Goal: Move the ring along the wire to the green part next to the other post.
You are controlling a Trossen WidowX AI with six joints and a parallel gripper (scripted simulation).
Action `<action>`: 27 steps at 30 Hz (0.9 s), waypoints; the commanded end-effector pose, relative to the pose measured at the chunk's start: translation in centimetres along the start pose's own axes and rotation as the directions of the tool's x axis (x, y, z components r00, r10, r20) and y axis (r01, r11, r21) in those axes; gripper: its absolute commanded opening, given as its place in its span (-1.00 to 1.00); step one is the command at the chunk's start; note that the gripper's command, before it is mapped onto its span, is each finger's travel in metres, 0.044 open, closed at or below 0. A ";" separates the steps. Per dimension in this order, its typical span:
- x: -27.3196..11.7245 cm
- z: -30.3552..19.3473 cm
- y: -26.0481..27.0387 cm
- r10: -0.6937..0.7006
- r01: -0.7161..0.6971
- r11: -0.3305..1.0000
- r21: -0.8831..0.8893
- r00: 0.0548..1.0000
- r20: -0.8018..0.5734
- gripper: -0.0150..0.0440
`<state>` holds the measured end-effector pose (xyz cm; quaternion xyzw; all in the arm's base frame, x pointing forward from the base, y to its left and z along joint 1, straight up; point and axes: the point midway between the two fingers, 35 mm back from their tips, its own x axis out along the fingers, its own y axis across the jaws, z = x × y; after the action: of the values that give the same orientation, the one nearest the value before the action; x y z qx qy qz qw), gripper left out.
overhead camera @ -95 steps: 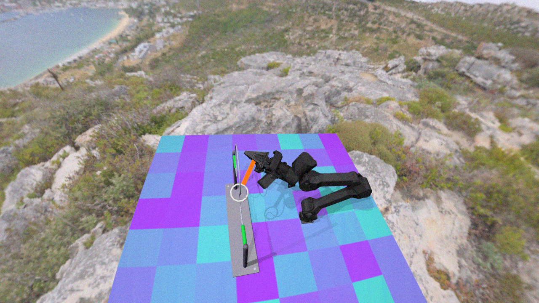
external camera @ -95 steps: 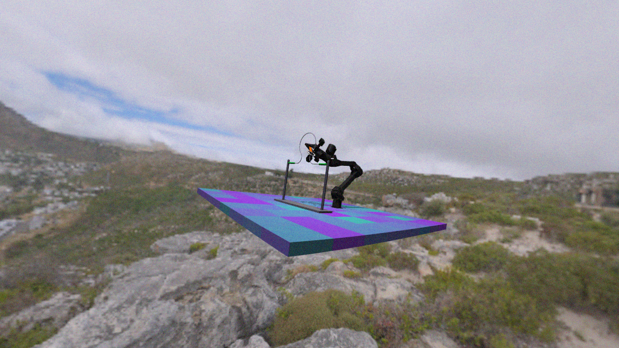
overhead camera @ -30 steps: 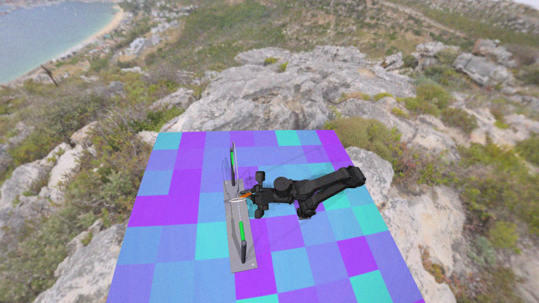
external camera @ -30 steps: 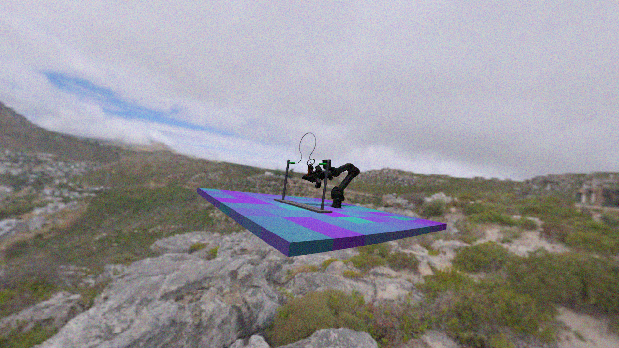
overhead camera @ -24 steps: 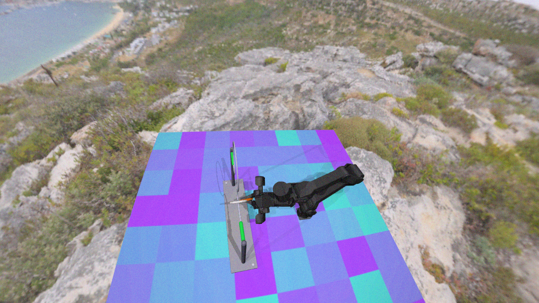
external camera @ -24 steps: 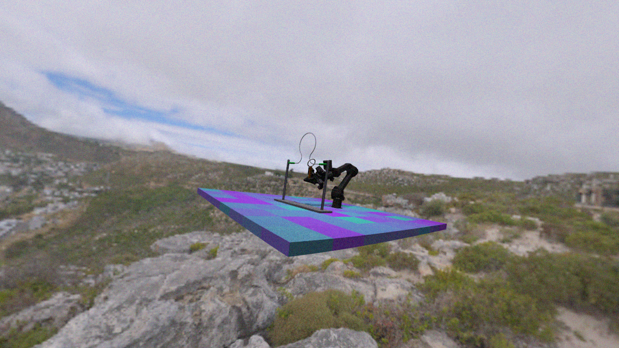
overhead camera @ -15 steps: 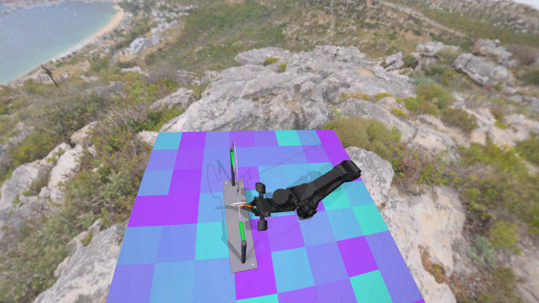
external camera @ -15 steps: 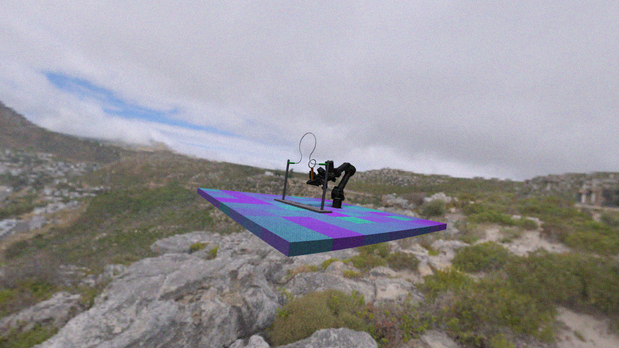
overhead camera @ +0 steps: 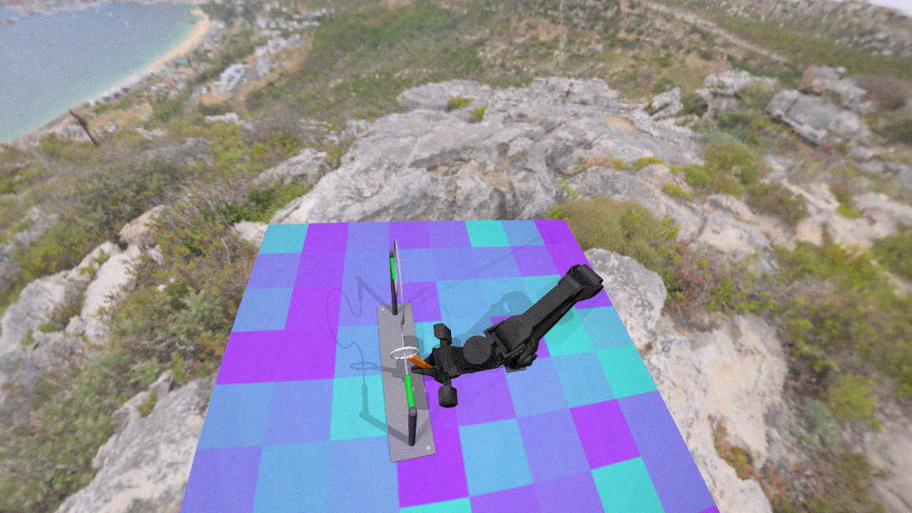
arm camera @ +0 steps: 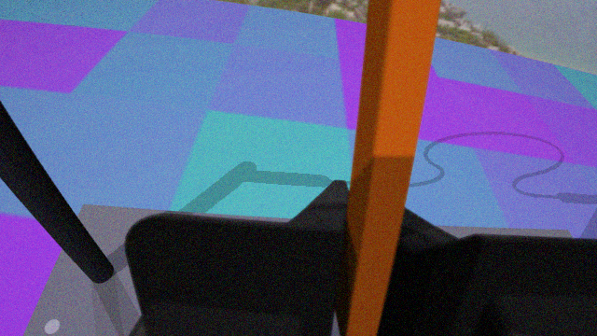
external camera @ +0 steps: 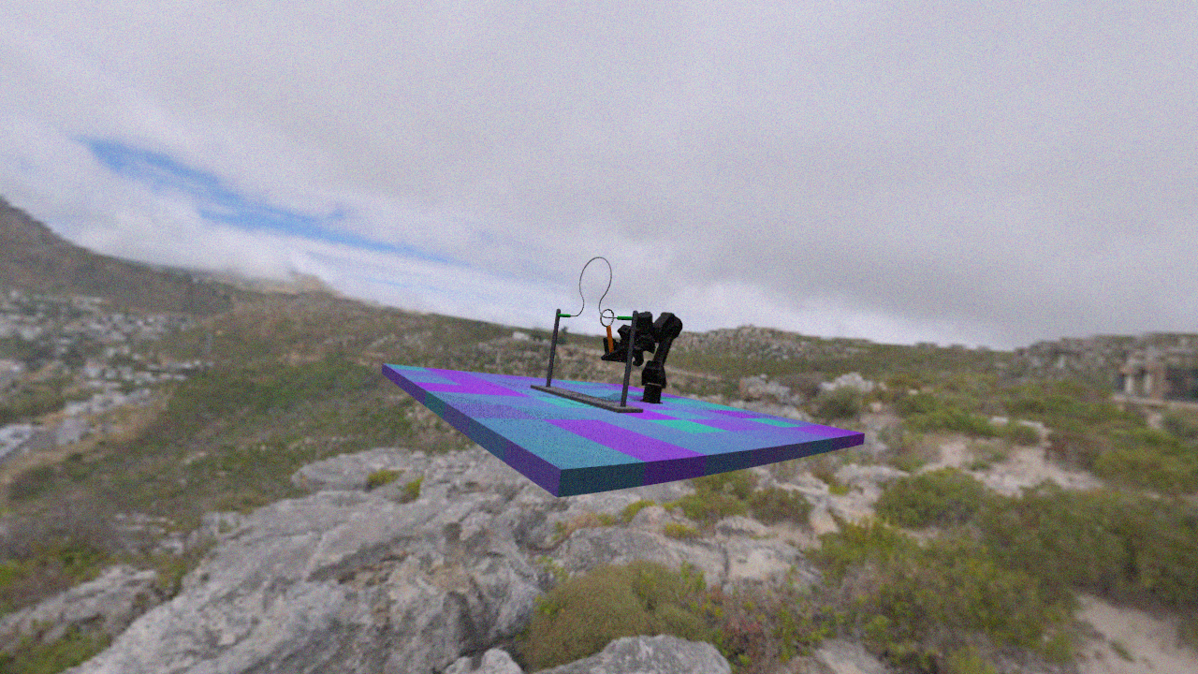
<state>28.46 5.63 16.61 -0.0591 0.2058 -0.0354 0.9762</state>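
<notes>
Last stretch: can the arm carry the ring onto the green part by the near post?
Probably yes: the tool grips the orange handle, with the ring just short of that green part.

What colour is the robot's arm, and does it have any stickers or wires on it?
The arm is matte black all over, made of chunky blocky links with round drum-shaped joints. The gripper is black too, with broad flat fingers. No stickers, markings or loose cables show on it.
</notes>
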 end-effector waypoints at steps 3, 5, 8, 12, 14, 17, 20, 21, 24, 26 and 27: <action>-0.2 0.1 1.2 0.016 -0.016 0.999 0.051 1.000 -0.005 -1.00; -0.2 0.1 1.5 0.020 -0.020 0.998 0.059 1.000 -0.006 -1.00; -0.3 0.2 1.9 0.025 -0.024 0.997 0.069 1.000 -0.007 -1.00; -0.3 0.2 2.4 0.028 -0.028 0.997 0.077 1.000 -0.008 -1.00; -0.4 0.2 2.7 0.030 -0.029 0.996 0.080 1.000 -0.008 -1.00; -0.4 0.3 3.1 0.031 -0.030 0.996 0.083 0.999 -0.008 -1.00; -0.5 0.3 3.4 0.031 -0.030 0.996 0.084 0.999 -0.008 -1.00; -0.5 0.3 3.5 0.031 -0.031 0.996 0.084 0.999 -0.008 -1.00; -0.6 0.3 3.8 0.032 -0.031 0.996 0.085 0.999 -0.008 -1.00; -0.6 0.3 4.0 0.032 -0.031 0.996 0.086 0.999 -0.008 -1.00; -0.6 0.3 4.1 0.032 -0.031 0.996 0.086 0.999 -0.008 -1.00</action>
<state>28.19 9.42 16.55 -0.0158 0.2099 -0.0263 0.9772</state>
